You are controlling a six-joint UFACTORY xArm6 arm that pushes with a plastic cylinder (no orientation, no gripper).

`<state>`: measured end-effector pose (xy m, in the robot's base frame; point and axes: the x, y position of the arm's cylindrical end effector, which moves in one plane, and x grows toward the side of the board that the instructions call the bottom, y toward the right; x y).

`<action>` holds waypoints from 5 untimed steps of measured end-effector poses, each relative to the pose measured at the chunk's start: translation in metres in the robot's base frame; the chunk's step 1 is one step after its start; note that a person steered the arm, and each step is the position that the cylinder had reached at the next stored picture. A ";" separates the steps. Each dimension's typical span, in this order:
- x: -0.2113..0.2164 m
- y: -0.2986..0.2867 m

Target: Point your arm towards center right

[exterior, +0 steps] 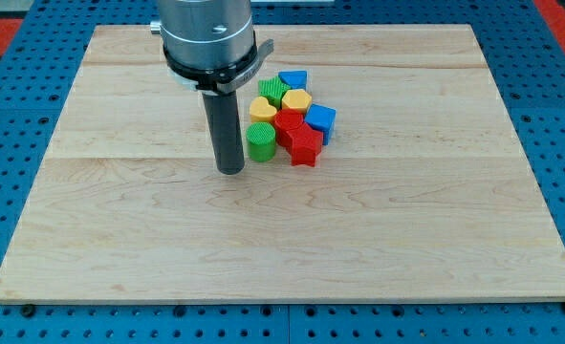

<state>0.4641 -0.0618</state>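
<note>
The arm carries no jaws, only a straight dark rod, so nothing is held. My tip (pixel 229 170) rests on the wooden table (pixel 119 239), left of the table's middle and just to the view's left of the block cluster. It stands close beside the green cylinder (pixel 260 141), slightly below it in the view; whether the two touch cannot be told. The centre right of the table lies well apart from my tip, on the far side of the cluster.

The blocks sit packed together a little above the table's middle. The green cylinder is at the cluster's lower left. Above it is a yellow heart-shaped block (pixel 262 108), and above that a second green block (pixel 273 91), shape not clear. A blue block (pixel 293 79) sits at the top of the cluster. A second yellow block (pixel 296 100) sits just below it. A red block (pixel 287 123) is in the middle, with a red star (pixel 306 147) at the lower right edge. A blue cube (pixel 321 120) is at the view's right side.
</note>
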 end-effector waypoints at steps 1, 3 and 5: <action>0.039 0.029; 0.029 0.212; -0.043 0.245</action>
